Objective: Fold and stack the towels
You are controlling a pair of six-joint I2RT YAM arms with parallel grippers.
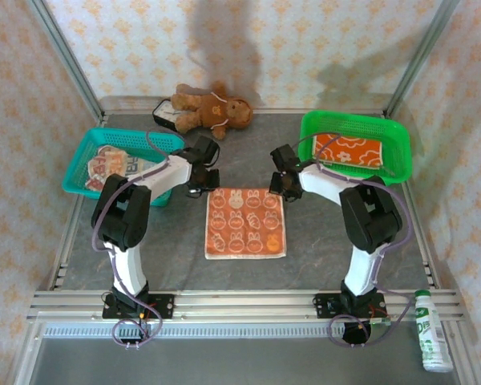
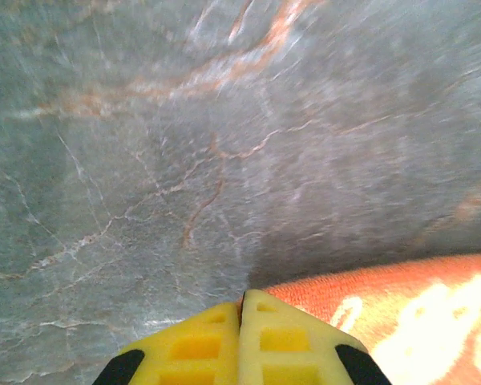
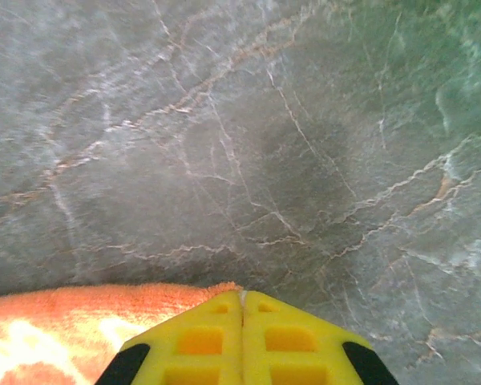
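Yellow left fingers (image 2: 196, 345) and right fingers (image 3: 289, 337), pressed together, point down at the cartoon towel's (image 1: 245, 223) far corners.

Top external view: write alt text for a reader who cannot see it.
Two robot arms place the left pincer and right pincer at the far corners of an orange cartoon towel lying flat on a grey table. A teal basket holds a cream towel, a green basket an orange flowered towel; a teddy bear lies behind.

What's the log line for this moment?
cartoon towel: flat, unfolded | left hand: shut at its far-left corner | right hand: shut at its far-right corner
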